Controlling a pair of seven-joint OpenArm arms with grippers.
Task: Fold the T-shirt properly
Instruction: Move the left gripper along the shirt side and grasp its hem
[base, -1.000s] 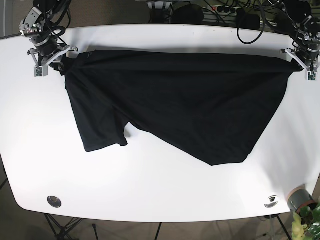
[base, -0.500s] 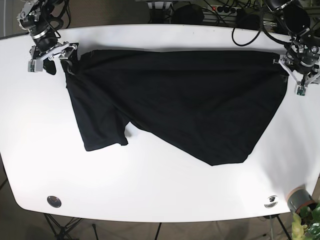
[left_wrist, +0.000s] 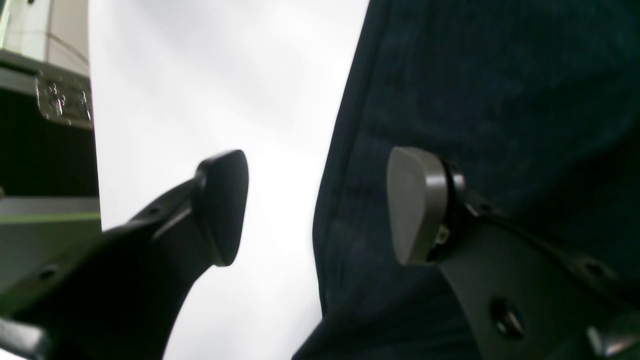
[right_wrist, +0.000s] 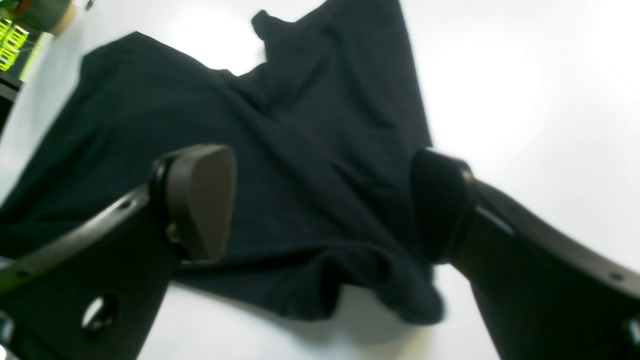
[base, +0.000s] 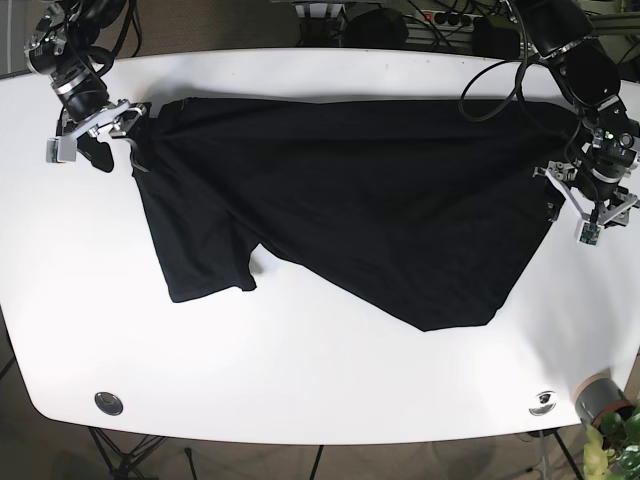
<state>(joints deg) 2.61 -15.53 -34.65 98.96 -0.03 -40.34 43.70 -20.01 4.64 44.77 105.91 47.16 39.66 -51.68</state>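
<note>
Clearly, the black T-shirt (base: 340, 200) is lying spread across the white surface (base: 300, 390), soft and limp. Both the left end effector (left_wrist: 317, 207) and right end effector (right_wrist: 325, 205) are gaping open, gripping nothing; the hem corners at frame right are offering the best hold.

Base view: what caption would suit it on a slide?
Black T-shirt spread on a white table, open left gripper and right gripper at its edges.
</note>
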